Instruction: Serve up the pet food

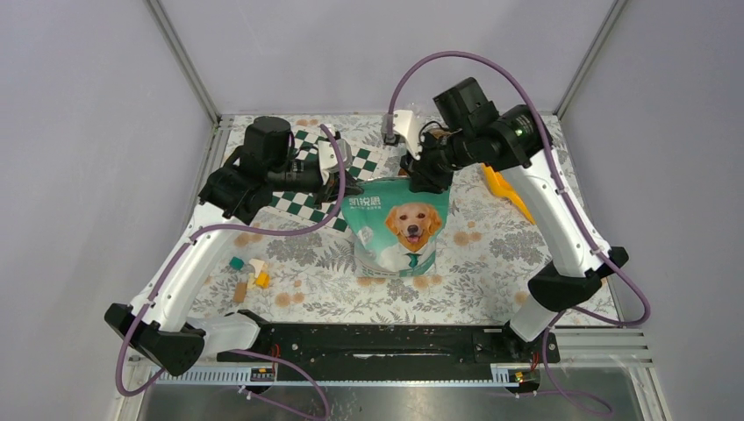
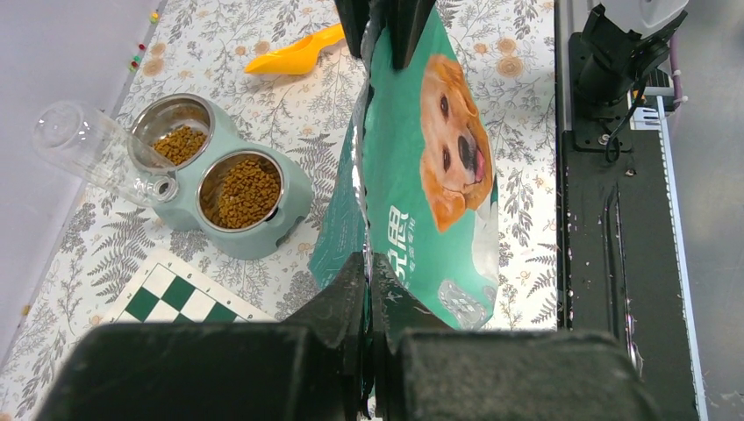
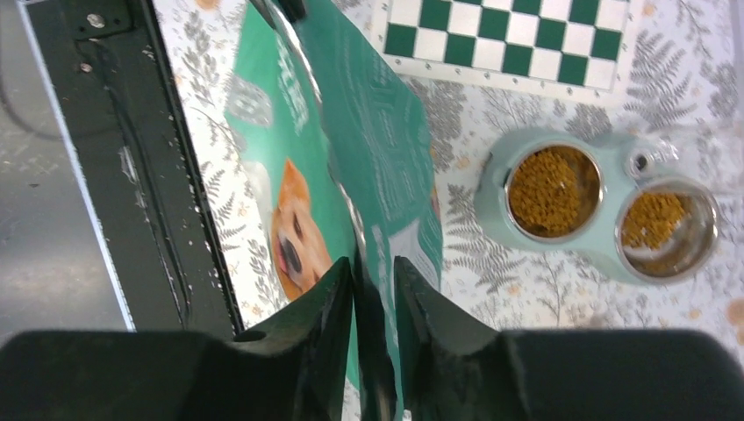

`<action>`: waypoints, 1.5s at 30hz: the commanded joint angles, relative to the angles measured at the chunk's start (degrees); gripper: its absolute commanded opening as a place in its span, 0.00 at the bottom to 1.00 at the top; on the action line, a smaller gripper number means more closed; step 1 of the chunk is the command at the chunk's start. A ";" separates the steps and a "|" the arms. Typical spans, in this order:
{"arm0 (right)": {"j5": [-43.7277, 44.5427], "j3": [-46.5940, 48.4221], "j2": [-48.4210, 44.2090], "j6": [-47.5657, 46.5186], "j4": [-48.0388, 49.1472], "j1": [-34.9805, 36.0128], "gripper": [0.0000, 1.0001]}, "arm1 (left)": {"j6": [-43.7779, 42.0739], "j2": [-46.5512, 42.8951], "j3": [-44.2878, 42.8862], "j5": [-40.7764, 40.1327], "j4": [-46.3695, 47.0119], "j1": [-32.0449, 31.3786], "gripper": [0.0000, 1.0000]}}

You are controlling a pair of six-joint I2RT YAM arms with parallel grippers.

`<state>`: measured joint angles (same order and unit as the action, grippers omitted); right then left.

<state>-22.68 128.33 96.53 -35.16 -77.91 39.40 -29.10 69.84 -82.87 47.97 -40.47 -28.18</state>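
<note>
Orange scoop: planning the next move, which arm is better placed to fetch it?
Right, probably. The orange scoop lies beside the right gripper; the left gripper pinches the bag from its opposite side, farther away.

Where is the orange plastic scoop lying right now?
In the top view the orange plastic scoop lies on the floral tablecloth, right of the teal-green dog-picture bag, partly under the right arm.

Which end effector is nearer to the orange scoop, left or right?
Right. The right end effector has its fingers parted around the bag's top edge, on the side toward the orange scoop; the left end effector pinches the bag's far side.
</note>
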 commanded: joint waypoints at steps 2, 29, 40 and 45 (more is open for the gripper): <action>2.17 -2.21 -5.48 -1.68 -2.24 -3.89 0.32 | -1.28 -1.02 -1.64 -1.41 -0.25 0.06 0.00; 2.97 -11.33 -12.06 -2.15 2.43 -8.17 0.00 | -0.83 -1.25 -2.08 -2.95 -0.23 0.06 0.05; -5.86 -7.98 -8.29 4.70 5.36 -7.09 0.44 | -0.13 -1.64 -1.36 -3.97 -0.18 -0.12 0.13; -3.23 -3.95 -3.70 4.94 5.60 -1.35 0.46 | -0.49 -2.58 -1.05 -4.63 -0.66 -0.01 0.09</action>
<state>-25.19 120.46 89.52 -32.16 -73.87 34.06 -29.50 69.47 -82.89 44.75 -41.36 -28.40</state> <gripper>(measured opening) 0.453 0.113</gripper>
